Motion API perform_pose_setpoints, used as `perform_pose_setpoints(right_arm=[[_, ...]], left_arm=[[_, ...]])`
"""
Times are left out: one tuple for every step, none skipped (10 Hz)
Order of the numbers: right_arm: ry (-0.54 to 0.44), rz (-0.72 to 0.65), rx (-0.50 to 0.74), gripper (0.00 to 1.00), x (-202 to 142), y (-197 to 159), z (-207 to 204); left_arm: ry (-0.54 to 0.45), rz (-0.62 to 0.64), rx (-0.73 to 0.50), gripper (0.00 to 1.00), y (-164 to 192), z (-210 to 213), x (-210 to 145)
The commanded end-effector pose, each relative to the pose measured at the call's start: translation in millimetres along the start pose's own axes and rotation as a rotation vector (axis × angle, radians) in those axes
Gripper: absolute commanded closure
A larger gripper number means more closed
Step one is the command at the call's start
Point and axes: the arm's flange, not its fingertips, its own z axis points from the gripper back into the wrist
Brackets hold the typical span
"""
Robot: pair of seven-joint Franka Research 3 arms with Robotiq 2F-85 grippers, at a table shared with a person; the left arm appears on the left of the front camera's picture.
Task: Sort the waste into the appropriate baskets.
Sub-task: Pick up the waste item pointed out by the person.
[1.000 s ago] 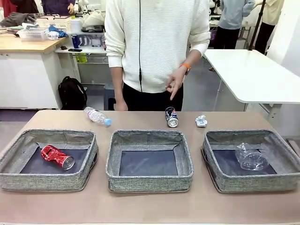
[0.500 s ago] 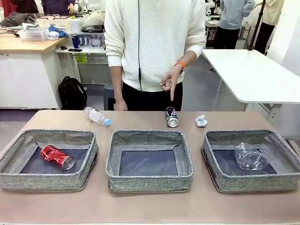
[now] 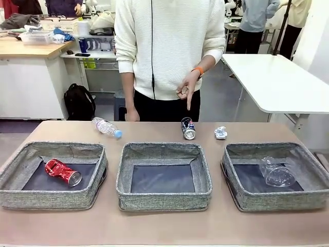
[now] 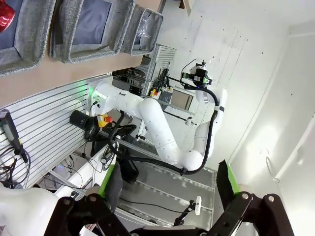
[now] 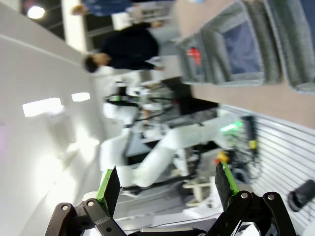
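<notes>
Nearest, the left gripper (image 4: 170,172) and the right gripper (image 5: 166,172) each hang with their green-padded fingers spread wide and nothing between them, well apart from the baskets. Along the near part of the table (image 3: 164,226) three grey woven baskets stand in a row. The left basket (image 3: 49,199) holds a crushed red can (image 3: 62,172) lying on its dark bottom. The middle basket (image 3: 163,200) shows its dark bottom. The right basket (image 3: 277,201) holds a clear plastic cup (image 3: 276,173) lying on its side. Beyond the baskets, a clear bottle with a blue cap (image 3: 106,127) lies on the tabletop behind the left basket's far right corner. A dark blue-silver can (image 3: 188,128) lies just past the middle basket's far right corner, and a crumpled white paper ball (image 3: 220,133) sits to its right. At the far edge stands a person in a white sweater, whose hand (image 3: 185,91) points a finger down above the dark can.
</notes>
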Motion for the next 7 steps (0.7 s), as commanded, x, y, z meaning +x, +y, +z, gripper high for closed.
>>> perform_pose_setpoints(right_arm=[[0.037, 0.156, -0.378, 0.00, 23, 28, -63], [0.007, 0.194, -0.560, 0.00, 34, 31, -98], [0.024, 0.238, -0.679, 0.00, 39, 30, -133], [0.051, 0.303, -0.743, 0.00, 39, 26, -165], [0.072, 0.358, -0.741, 0.00, 34, 21, -189], [0.008, 0.483, -0.692, 0.00, 29, 21, -203], [-0.052, 0.573, -0.632, 0.00, 25, 26, -195]], left_arm=[[0.007, -0.008, -0.009, 0.00, -2, 1, -3], [0.007, -0.008, -0.009, 0.00, -2, 1, -3], [0.007, -0.008, -0.009, 0.00, -2, 1, -3], [0.007, -0.008, -0.009, 0.00, -2, 1, -3], [0.007, -0.008, -0.009, 0.00, -2, 1, -3], [0.007, -0.008, -0.009, 0.00, -2, 1, -3], [0.007, -0.008, -0.009, 0.00, -2, 1, -3]])
